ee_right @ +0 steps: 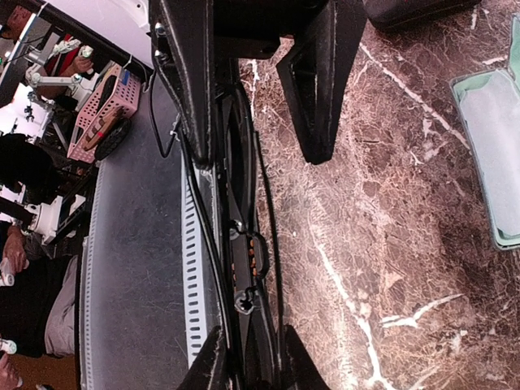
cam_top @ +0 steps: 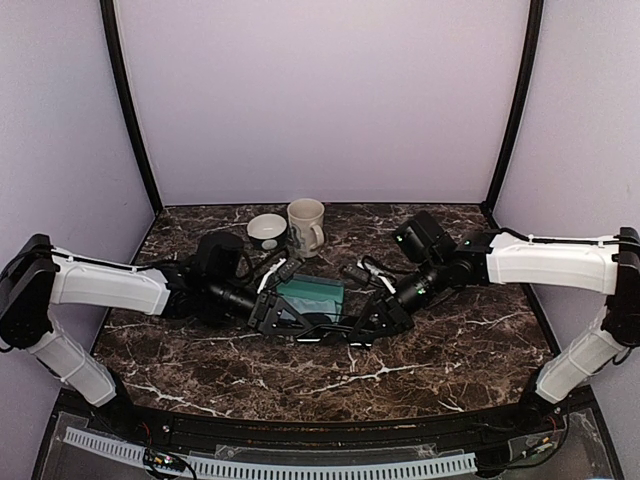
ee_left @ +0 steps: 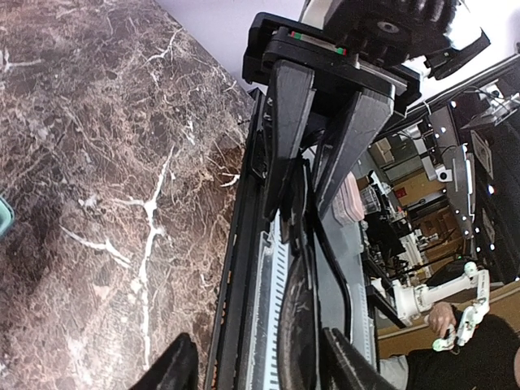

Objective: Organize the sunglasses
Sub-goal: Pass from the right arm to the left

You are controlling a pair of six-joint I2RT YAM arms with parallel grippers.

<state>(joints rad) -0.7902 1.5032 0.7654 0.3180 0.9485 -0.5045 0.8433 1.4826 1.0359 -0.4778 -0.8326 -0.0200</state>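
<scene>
The thin black wire-framed sunglasses (cam_top: 326,328) hang between my two grippers well above the marble table (cam_top: 440,370), in front of the open grey-blue case (cam_top: 312,294). My right gripper (cam_top: 366,325) is shut on one end of the frame; in the right wrist view (ee_right: 252,366) its fingers pinch the hinge and slim arms (ee_right: 244,299). My left gripper (cam_top: 298,320) faces it, open. In the left wrist view (ee_left: 260,361) a dark lens (ee_left: 302,325) sits between its spread fingers, close to the right one. A dark thing (cam_top: 363,270) behind my right arm may be the brownish pair.
A black oval case (cam_top: 216,254) lies behind my left arm. A bowl (cam_top: 267,230) and a mug (cam_top: 306,225) stand at the back centre. The open case's pale lining shows in the right wrist view (ee_right: 496,154). The table's front edge (ee_left: 236,268) is below the grippers.
</scene>
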